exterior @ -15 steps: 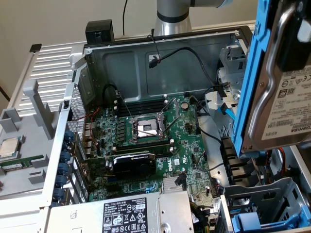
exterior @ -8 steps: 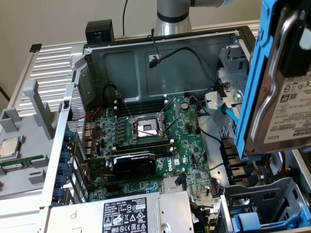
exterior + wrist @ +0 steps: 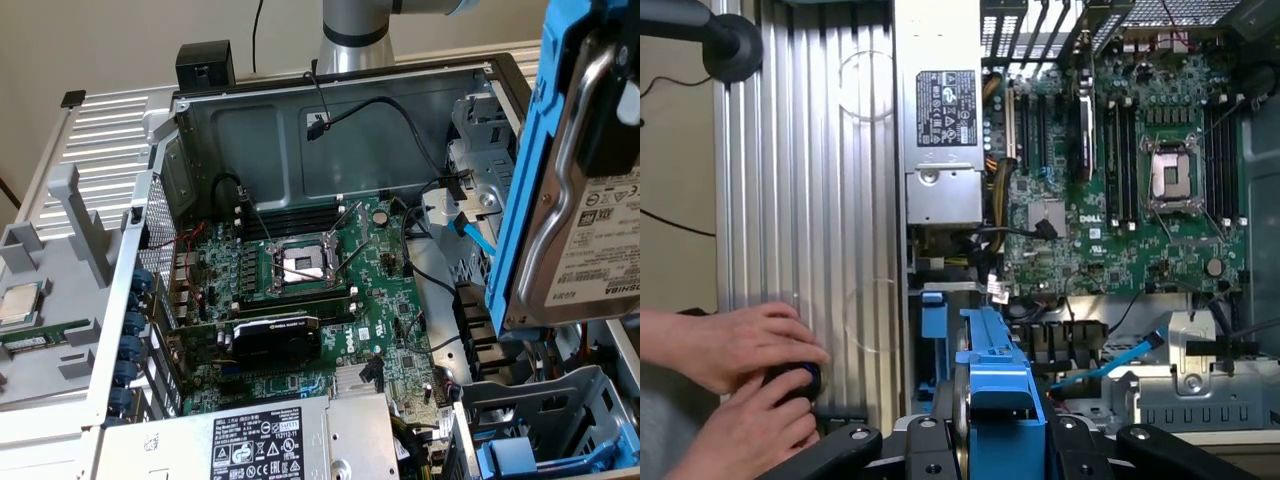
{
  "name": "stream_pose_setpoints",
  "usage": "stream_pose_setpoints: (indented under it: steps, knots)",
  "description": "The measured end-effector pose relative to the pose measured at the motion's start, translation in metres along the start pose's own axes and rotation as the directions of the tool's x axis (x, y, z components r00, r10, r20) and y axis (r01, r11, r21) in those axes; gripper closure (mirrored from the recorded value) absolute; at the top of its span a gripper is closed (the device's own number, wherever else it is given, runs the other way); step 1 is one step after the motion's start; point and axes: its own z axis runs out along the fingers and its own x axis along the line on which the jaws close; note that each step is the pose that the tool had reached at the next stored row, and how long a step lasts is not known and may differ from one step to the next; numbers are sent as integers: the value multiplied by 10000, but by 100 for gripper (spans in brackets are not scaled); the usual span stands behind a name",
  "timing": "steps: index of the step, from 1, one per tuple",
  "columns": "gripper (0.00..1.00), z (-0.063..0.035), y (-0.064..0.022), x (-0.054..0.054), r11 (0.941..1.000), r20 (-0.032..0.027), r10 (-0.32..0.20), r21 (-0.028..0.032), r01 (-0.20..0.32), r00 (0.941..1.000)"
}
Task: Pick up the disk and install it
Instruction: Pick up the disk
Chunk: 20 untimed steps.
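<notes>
Plainly, our end effector (image 3: 995, 445) is partly closed on the disk (image 3: 592, 235), with a finger (image 3: 923, 440) on either side of its blue frame (image 3: 520, 190). The disk hangs on edge in the air, cut off at the exterior view's right. Below the end effector lie the open computer case (image 3: 300, 130) and its circuit board (image 3: 1120, 200). Beside it, two hands (image 3: 740, 370) cover something dark that we cannot make out.
</notes>
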Motion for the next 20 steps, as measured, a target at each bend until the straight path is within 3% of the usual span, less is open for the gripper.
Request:
stream_pose_setpoints:
  steps: [7, 15, 20]
  knots:
    - [63, 90, -14, 60, 10000, 0, -38, 2, 38, 10000]
    - [63, 131, -24, 93, 9986, -10, -523, -8, 523, 9986]
    - [63, 131, -28, 95, 9985, -10, -535, -72, 535, 9986]
